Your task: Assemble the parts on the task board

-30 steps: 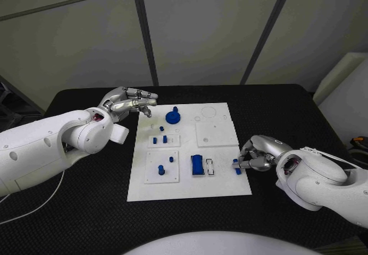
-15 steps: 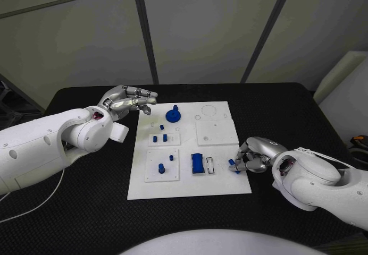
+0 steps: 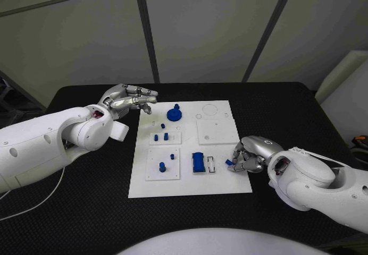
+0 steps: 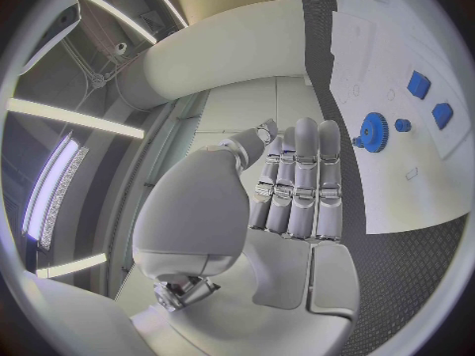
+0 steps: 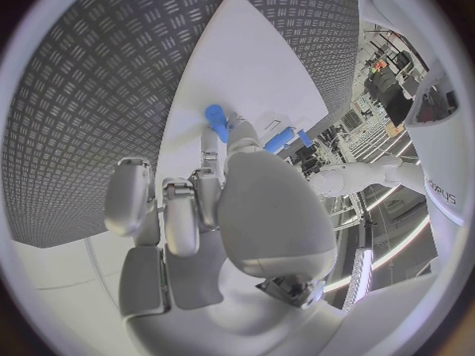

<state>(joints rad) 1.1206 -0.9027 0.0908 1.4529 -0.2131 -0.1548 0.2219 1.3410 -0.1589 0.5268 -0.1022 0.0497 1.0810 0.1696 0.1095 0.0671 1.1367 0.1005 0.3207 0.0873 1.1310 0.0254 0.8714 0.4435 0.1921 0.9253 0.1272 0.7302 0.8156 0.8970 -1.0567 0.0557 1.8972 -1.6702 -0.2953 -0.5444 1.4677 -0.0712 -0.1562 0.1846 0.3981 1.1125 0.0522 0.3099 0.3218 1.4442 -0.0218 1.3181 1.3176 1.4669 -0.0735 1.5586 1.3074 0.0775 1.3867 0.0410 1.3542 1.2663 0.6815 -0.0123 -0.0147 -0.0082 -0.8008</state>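
Two silver hands work at a black counter (image 3: 92, 212) that carries the white task board (image 3: 222, 183) in its middle. The right hand (image 3: 247, 156) sits at the board's right edge, its fingers curled in around a small blue part (image 3: 229, 161); the right wrist view shows that part (image 5: 214, 121) pinched at the fingertips just above the white plate. The left hand (image 3: 128, 99) hovers off the board's far left corner, over the counter, holding nothing. In the left wrist view its fingers (image 4: 300, 183) lie straight and pressed close together side by side, the thumb folded near them, so it is neither spread wide nor closed on anything.

On the board, a blue gear (image 3: 175, 113) stands near the far edge, seen too in the left wrist view (image 4: 373, 131). Nearer the robot, small blue pegs (image 3: 160, 136) stand in a raised white block, and another blue peg (image 3: 161, 167) stands in a second block. A larger blue block (image 3: 198, 162) rests upright between that block and the right hand, apart from the held part.
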